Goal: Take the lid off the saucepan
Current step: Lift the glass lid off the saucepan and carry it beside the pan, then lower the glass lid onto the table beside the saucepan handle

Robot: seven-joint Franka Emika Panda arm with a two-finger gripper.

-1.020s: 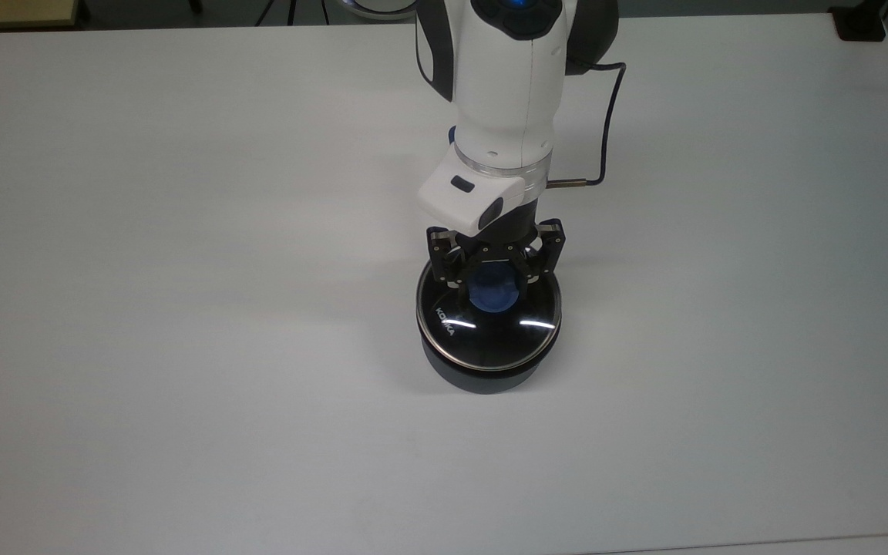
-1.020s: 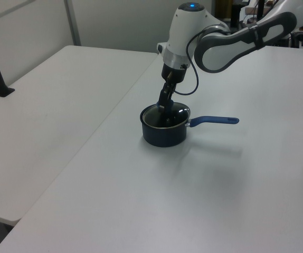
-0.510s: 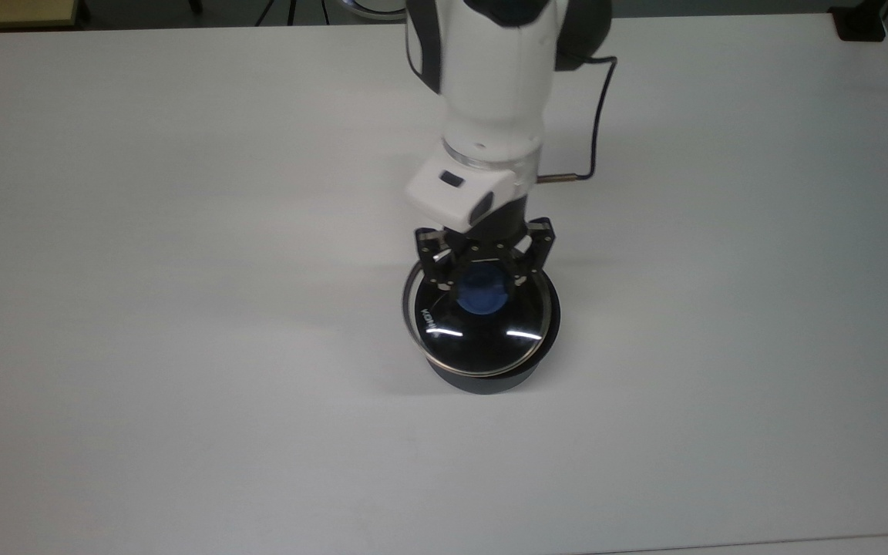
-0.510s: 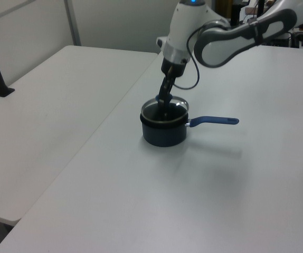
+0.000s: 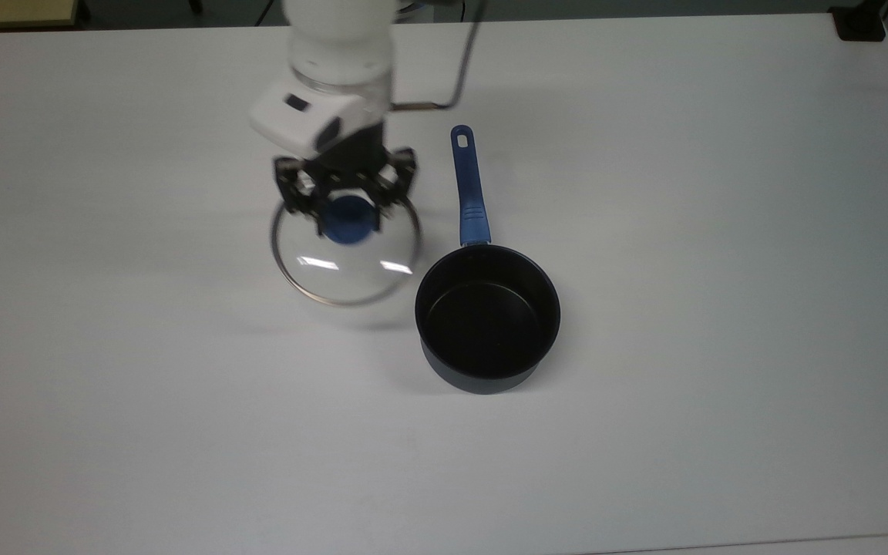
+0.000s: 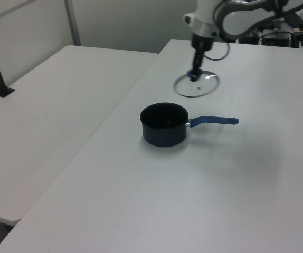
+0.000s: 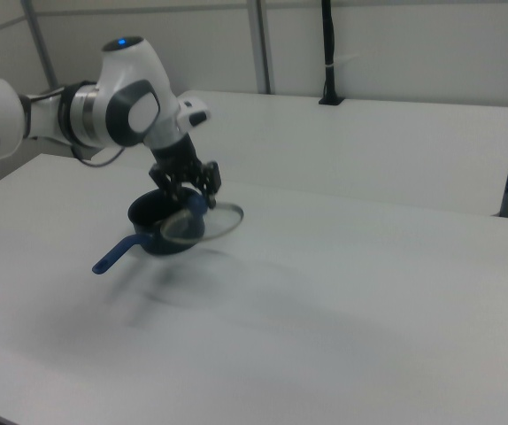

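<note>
Fingers of the gripper [image 5: 348,202] clamp the lid [image 5: 345,258] by its blue knob; it hangs off the saucepan [image 5: 487,317], toward the top view's left. Bare table [image 5: 143,347] lies below; setting down looks safe.

In the left view, the lid [image 6: 196,85] is held by its blue knob in the gripper [image 6: 194,77], clear of the uncovered saucepan [image 6: 163,124], which stands on the white table [image 6: 141,200] with its blue handle pointed to the left view's right.
</note>
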